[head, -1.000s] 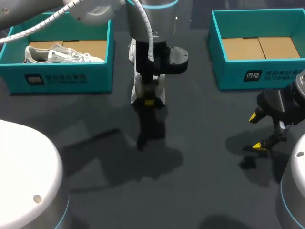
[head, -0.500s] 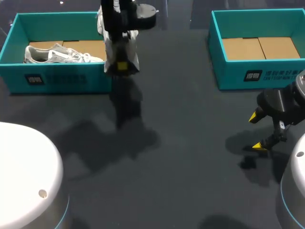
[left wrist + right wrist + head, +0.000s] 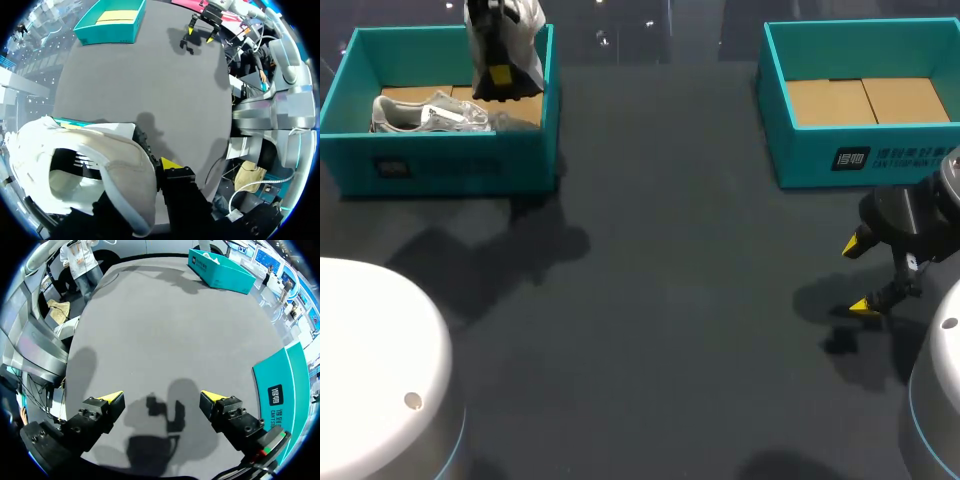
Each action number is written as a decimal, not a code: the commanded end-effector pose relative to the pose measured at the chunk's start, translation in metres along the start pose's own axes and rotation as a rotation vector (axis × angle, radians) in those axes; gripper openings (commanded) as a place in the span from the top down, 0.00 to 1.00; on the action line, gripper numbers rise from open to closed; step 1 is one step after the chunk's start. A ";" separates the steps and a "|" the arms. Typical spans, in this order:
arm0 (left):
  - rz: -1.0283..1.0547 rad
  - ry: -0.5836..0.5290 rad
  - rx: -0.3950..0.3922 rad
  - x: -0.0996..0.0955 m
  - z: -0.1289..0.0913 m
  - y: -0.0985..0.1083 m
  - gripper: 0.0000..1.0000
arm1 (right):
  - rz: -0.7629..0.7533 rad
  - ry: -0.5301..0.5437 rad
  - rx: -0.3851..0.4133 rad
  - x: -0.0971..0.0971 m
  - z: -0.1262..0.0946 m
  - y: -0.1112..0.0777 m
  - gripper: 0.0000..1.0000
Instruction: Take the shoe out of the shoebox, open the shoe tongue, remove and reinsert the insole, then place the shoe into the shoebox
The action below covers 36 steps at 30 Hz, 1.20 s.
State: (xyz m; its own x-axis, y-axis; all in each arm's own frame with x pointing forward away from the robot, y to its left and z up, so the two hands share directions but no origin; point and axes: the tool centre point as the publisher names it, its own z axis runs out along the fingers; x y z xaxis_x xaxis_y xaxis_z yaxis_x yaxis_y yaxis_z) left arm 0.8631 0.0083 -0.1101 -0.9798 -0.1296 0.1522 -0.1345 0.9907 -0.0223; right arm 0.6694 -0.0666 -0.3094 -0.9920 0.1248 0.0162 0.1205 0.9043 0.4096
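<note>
- On the dark table (image 3: pixel 670 300), two teal boxes are set along the far edge: the left shoebox (image 3: pixel 440 165) at the far left corner and the right shoebox (image 3: pixel 860 150) at the far right corner. Only cardboard lining is seen in the right one.
- A held shoe (image 3: pixel 527 25), white, is carried in the air above the right end of the left shoebox and is not yet lowered in.
- A second shoe (image 3: pixel 435 113), pale with laces, is found lying on its side inside the left shoebox.
- The left gripper (image 3: pixel 500 76) is clamped on the held shoe, apparently at the collar. Only one yellow tip is shown in the wrist view.
- The right gripper (image 3: pixel 859 275) is held near the table's right edge, well above the surface, with its fingers spread wide and nothing between them.
- Handling, as judged: the shoe is taken to be light, with a soft upper that yields and a stiffer sole. A hold at the heel collar or sole edge is advised, not at the laces or tongue.
- Change: the held shoe has been carried from the far middle of the table to the left shoebox. The right gripper is unmoved.
</note>
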 end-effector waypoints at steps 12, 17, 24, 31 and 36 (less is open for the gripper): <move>0.063 0.035 -0.039 -0.085 -0.018 0.044 1.00 | 0.000 -0.002 0.001 0.002 0.000 0.000 0.00; 0.063 0.035 -0.039 -0.085 -0.018 0.044 1.00 | 0.000 -0.002 0.001 0.002 0.000 0.000 0.00; 0.080 0.020 -0.030 -0.093 -0.020 0.053 1.00 | 0.000 -0.002 0.001 0.002 0.000 0.000 0.00; 0.001 -0.017 -0.027 -0.161 -0.023 0.092 1.00 | 0.000 -0.002 0.001 0.002 0.000 0.000 0.00; -0.055 -0.017 -0.029 -0.203 -0.016 0.117 1.00 | 0.000 -0.002 0.001 0.002 0.000 0.000 0.00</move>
State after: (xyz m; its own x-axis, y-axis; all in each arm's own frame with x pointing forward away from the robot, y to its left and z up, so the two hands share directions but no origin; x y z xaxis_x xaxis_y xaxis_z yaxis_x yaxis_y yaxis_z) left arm 1.0199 0.1404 -0.1209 -0.9785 -0.1828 0.0951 -0.1814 0.9831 0.0230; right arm 0.6694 -0.0666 -0.3094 -0.9920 0.1249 0.0162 0.1205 0.9043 0.4096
